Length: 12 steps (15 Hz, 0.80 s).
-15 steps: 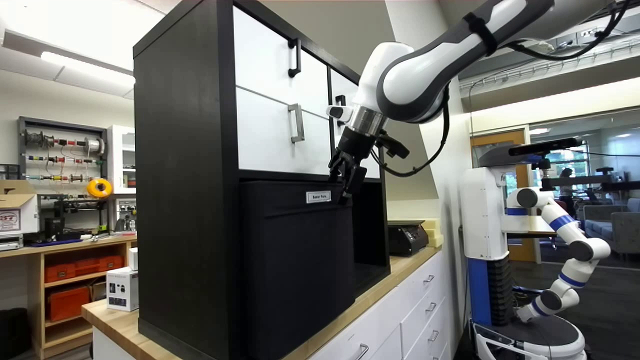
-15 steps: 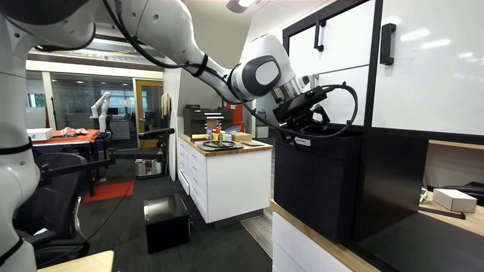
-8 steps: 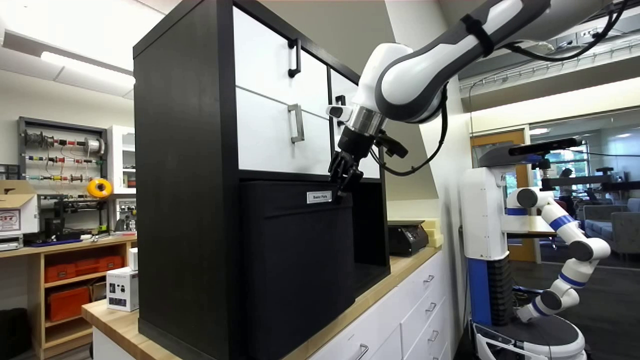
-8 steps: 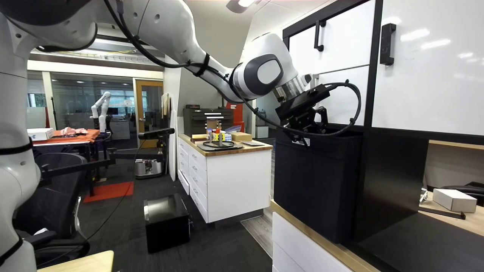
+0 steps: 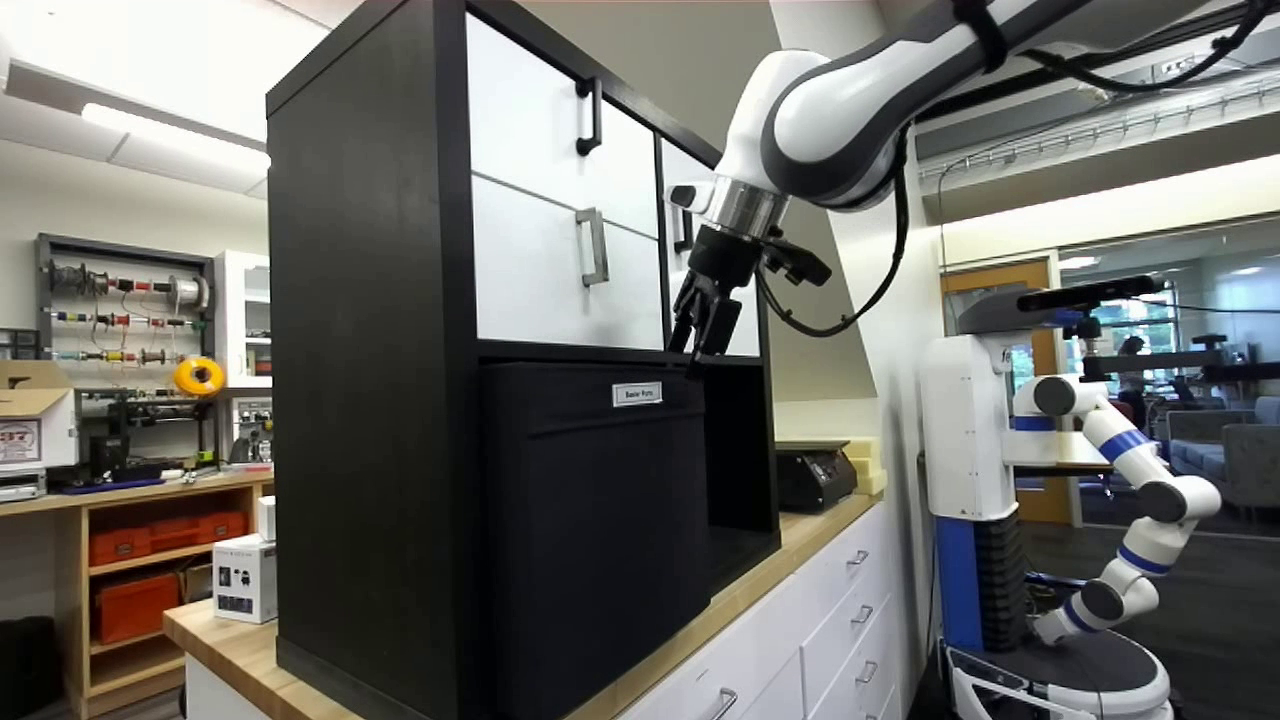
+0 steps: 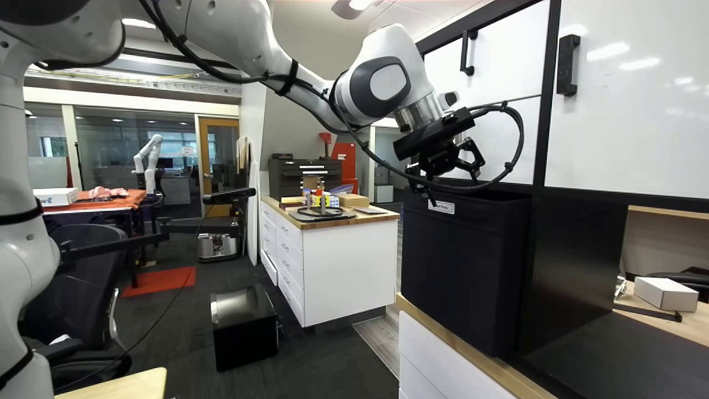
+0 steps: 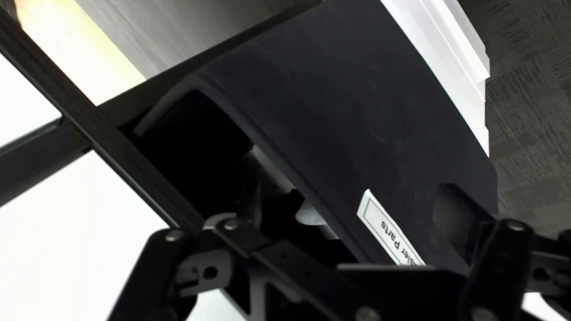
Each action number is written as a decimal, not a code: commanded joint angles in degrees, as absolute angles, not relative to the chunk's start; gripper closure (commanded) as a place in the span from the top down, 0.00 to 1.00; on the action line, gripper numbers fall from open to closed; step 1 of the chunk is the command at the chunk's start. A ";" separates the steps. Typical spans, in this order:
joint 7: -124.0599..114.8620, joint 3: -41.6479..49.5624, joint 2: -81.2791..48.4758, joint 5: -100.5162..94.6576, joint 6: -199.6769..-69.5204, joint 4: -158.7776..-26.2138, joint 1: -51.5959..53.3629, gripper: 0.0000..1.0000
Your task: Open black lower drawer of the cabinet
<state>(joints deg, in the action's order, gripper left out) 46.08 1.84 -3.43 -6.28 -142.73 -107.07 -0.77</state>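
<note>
The black lower drawer (image 5: 600, 520) is a black soft-looking bin front with a pale label (image 5: 637, 394) near its top edge. It shows in both exterior views (image 6: 460, 271) and blends in with the black cabinet (image 5: 360, 350). In the wrist view, its front (image 7: 357, 116) leaves a dark open gap behind the rim; pale items show inside. My gripper (image 5: 689, 357) is open and empty at about rim height near the label (image 6: 441, 207). In the wrist view, the gripper's (image 7: 357, 207) fingers are wide apart, one over the gap and one before the front. Contact cannot be told.
White upper fronts (image 5: 570, 270) with handles sit just above the drawer. A wooden counter edge (image 5: 740, 575) with white drawers (image 5: 720, 660) runs below. A black open compartment (image 5: 740, 460) lies beside the drawer. A black cable (image 6: 515, 155) loops around the wrist.
My gripper has risen and moved back a little from the drawer's label and rim. The label is less covered in an exterior view. The drawer has not visibly moved.
</note>
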 commanded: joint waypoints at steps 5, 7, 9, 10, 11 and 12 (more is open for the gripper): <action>49.67 1.60 -0.87 0.30 -140.90 -108.01 -1.54 1.00; 52.95 1.58 -1.69 2.32 -142.73 -108.06 -1.65 1.00; 55.28 1.52 -2.83 3.60 -143.27 -107.46 -1.73 1.00; 56.18 1.49 -3.19 4.17 -143.46 -107.37 -1.82 1.00; 57.55 1.48 -4.10 4.52 -143.93 -107.24 -1.97 1.00; 58.58 1.44 -4.61 4.87 -144.33 -107.23 -2.11 1.00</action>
